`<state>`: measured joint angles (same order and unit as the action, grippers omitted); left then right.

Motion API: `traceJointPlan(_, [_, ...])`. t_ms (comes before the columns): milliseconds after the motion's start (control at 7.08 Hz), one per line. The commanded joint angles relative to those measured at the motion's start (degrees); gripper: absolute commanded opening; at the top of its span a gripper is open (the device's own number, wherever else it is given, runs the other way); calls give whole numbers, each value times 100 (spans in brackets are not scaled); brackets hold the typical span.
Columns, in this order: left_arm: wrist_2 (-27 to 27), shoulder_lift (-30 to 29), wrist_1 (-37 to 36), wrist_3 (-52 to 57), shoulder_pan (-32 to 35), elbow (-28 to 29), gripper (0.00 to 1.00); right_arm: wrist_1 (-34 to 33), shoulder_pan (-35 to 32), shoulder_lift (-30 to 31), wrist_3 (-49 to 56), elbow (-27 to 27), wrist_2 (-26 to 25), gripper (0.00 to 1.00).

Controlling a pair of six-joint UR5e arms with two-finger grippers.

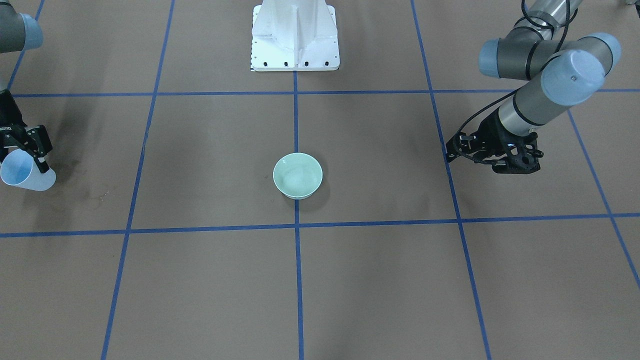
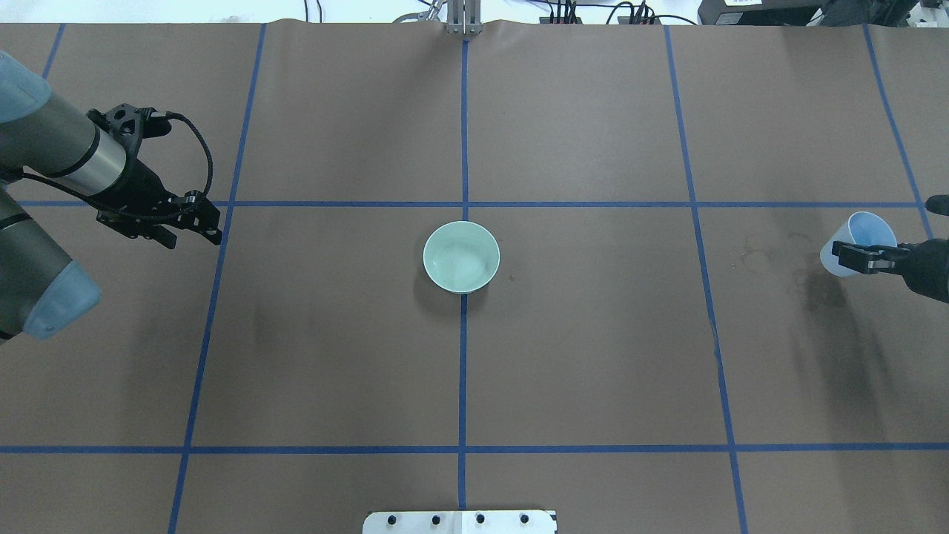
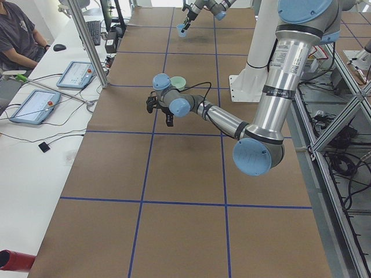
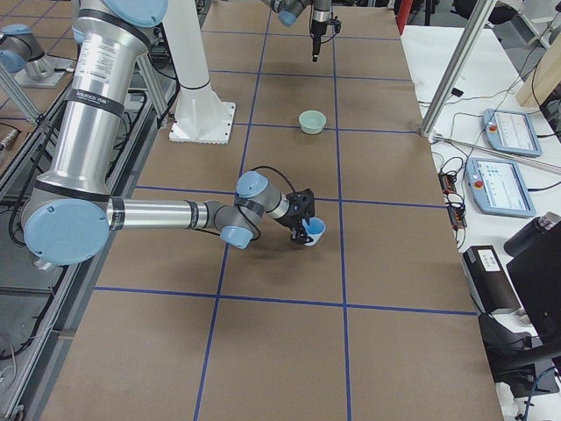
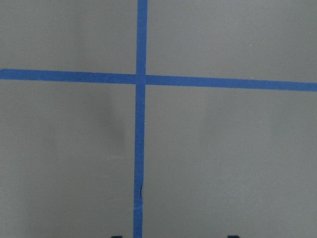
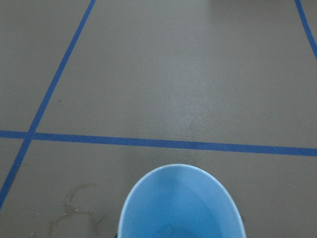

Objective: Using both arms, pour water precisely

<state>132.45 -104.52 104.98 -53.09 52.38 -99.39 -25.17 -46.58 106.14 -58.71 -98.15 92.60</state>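
A light blue cup (image 2: 860, 230) hangs tilted just above the table at its right end, and my right gripper (image 2: 852, 257) is closed around its body. In the right wrist view the cup (image 6: 181, 203) fills the bottom edge, with a faint ripple of water (image 6: 166, 229) low inside. A pale green bowl (image 2: 461, 256) stands at the table's centre on a blue tape line, far from both arms. My left gripper (image 2: 191, 237) hovers open and empty over the left tape crossing. In the front view the cup (image 1: 25, 172) is at the left edge and the bowl (image 1: 297, 175) in the middle.
The white bolted pedestal (image 1: 295, 40) stands behind the bowl. Damp stains (image 2: 775, 256) mark the brown paper beside the cup. Blue tape lines grid the table. A seated person (image 3: 17, 40) and control tablets (image 3: 75, 74) are at a side desk along the far edge.
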Motion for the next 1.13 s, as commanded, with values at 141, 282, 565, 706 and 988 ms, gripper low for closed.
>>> traceJointPlan(141, [0, 2, -3, 0, 0, -2, 77, -6, 35, -40, -35, 147, 48, 17])
traceJointPlan(282, [0, 2, -3, 0, 0, -2, 77, -6, 44, -49, -27, 173, 83, 17])
traceJointPlan(565, [0, 2, -3, 0, 0, -10, 77, -32, 96, -49, -27, 182, 83, 39])
traceJointPlan(706, [9, 2, -21, 0, 0, -54, 77, -41, 105, -40, -35, 191, 83, 89])
traceJointPlan(988, [9, 11, -21, 0, 9, -81, 77, -6, 105, -40, -18, 261, 83, 100])
